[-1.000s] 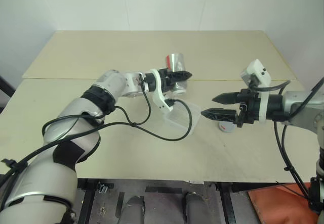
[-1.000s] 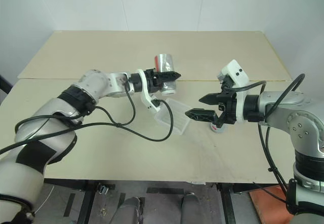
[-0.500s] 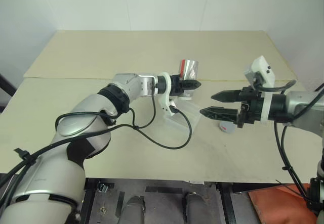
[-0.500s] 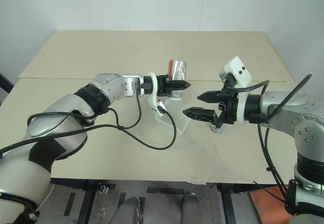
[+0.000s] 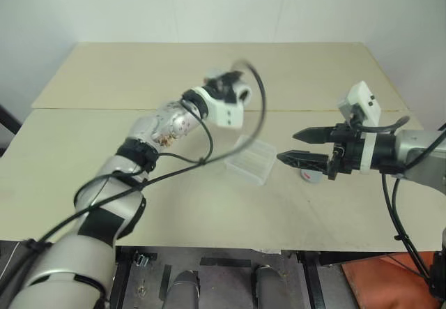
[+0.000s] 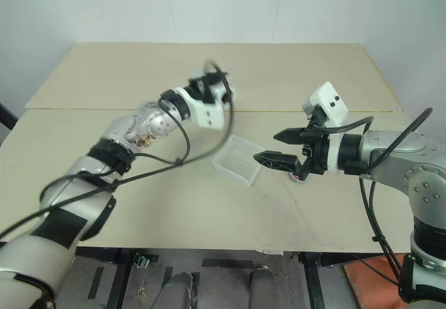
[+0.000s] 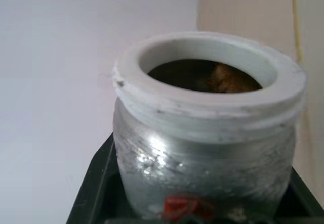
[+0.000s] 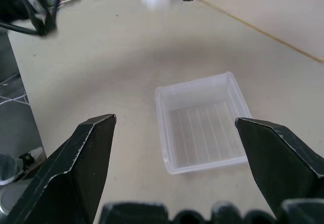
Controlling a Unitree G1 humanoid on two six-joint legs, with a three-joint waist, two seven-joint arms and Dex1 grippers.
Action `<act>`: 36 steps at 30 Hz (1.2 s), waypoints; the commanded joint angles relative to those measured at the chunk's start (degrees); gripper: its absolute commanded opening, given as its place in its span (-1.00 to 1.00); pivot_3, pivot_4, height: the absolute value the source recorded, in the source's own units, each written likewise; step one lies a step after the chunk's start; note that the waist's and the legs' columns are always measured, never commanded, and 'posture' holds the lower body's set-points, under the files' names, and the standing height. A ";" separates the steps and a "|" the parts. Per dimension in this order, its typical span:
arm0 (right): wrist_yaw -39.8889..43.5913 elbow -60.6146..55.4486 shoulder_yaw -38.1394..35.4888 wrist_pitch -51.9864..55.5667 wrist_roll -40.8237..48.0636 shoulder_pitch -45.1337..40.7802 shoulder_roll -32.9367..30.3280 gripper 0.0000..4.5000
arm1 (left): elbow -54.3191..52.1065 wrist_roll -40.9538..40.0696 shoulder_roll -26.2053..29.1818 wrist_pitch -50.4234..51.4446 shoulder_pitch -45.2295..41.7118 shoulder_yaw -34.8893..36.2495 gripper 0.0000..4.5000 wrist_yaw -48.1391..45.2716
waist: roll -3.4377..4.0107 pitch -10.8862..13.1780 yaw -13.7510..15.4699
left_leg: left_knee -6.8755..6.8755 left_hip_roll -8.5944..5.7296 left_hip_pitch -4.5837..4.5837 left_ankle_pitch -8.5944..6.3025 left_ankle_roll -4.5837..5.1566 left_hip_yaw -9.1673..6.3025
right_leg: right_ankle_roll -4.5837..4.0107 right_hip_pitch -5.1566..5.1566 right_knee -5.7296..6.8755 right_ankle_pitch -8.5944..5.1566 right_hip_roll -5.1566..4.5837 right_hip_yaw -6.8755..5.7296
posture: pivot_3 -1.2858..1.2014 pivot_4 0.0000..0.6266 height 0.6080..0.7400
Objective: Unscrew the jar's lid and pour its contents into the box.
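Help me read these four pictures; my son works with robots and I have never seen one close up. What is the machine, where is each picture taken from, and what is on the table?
This is a two-armed robot standing at a pale table. The two wide pictures come from cameras on its head, looking down over its arms. The two close-ups come from a camera on each wrist.

In the left wrist picture the left gripper holds the jar, its jaws shut on it. The lid is off, and brownish contents show inside its mouth.

The right gripper hangs with its jaws open and nothing in them, near the box, a shallow clear tray that looks empty. The lid lies on the table, half hidden under that gripper.
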 commanded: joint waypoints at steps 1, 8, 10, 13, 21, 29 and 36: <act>-0.43 -0.23 -1.72 -2.10 0.41 -0.23 0.39 0.97 | -8.59 -16.98 -2.77 23.73 0.58 13.70 -0.14 -6.76 | 0.00 0.00 -0.49 | 0.05 -0.01 0.00 -0.01 0.02 -0.03 | 0.01 0.02 -0.02 0.01 0.00 -0.01 | 0.03 -0.52 1.00; -1.07 -0.22 -0.70 -1.68 1.36 -0.79 1.67 0.97 | -21.51 -23.81 -2.24 40.43 9.56 17.33 -0.14 -12.14 | 0.01 -0.01 -2.34 | 0.05 -0.01 0.21 -0.01 0.03 -0.03 | 0.00 0.13 0.01 0.01 0.01 0.01 | 0.03 -0.52 1.00; -0.89 0.35 -0.42 -1.72 1.39 -1.51 1.54 0.97 | -24.29 -23.49 -2.15 41.15 10.92 17.03 -0.14 -11.54 | 0.01 -0.01 -2.53 | 0.05 0.00 0.23 -0.01 0.03 -0.04 | 0.00 0.12 0.01 0.01 0.02 0.01 | 0.03 -0.52 1.00; -0.46 0.92 0.30 -1.88 1.04 -2.18 1.24 0.97 | -26.17 -22.52 -1.55 40.26 12.04 16.05 -0.14 -11.38 | 0.01 -0.01 -2.39 | 0.05 -0.01 0.22 0.01 0.00 -0.06 | -0.01 0.11 -0.03 0.01 0.03 0.01 | 0.03 -0.52 1.00; 0.83 1.22 0.84 -2.17 0.31 -2.74 -0.22 0.97 | -18.89 10.81 11.88 -7.62 8.14 -4.84 -0.14 2.79 | 0.01 -0.01 -1.86 | 0.02 -0.01 0.24 0.09 -0.15 -0.02 | -0.02 0.11 -0.19 0.02 0.02 0.02 | 0.03 -0.52 1.00; 1.97 2.44 2.15 -3.48 -1.31 -4.58 -1.14 0.97 | -7.23 52.21 15.15 -20.73 -9.32 -29.35 -0.14 31.86 | 0.01 -0.01 -0.68 | 0.02 -0.03 0.08 0.03 -0.04 0.00 | 0.04 0.09 -0.12 0.08 0.01 0.02 | 0.03 -0.52 1.00; 1.20 2.39 0.96 -3.37 -0.53 -4.35 0.08 0.97 | -10.40 65.83 12.09 -16.28 -13.18 -36.63 -0.14 35.48 | 0.01 -0.01 -0.79 | 0.02 -0.03 -0.01 0.02 -0.03 0.01 | 0.04 0.00 -0.09 0.08 0.00 0.02 | 0.03 -0.52 1.00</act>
